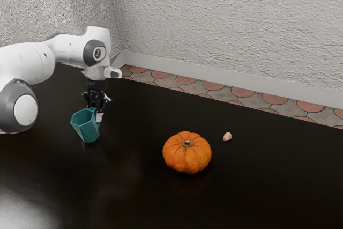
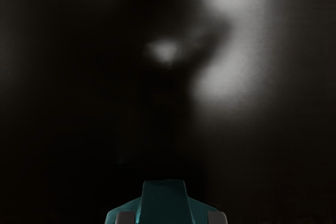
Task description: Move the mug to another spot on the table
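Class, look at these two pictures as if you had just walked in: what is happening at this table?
A white robot arm has its black claw closed on the rim of a teal mug near the exterior view's left. The mug looks slightly tilted; whether it is lifted off the dark table is unclear. An orange pumpkin and a small pink thing sit apart, further right.

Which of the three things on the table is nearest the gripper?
The teal mug, at the gripper; the pumpkin and small pink piece lie well apart.
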Action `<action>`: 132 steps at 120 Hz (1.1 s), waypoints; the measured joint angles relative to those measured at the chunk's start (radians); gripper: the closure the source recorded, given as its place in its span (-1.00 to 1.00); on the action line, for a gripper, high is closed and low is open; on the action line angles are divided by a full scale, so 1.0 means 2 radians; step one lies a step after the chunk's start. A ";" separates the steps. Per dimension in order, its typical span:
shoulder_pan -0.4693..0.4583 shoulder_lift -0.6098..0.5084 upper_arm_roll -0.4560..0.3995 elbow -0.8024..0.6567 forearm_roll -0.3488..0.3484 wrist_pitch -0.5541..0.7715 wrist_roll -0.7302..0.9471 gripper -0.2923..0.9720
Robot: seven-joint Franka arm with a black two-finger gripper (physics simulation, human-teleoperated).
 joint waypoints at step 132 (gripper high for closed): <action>-0.053 -0.054 -0.049 -0.142 -0.056 0.043 -0.082 0.20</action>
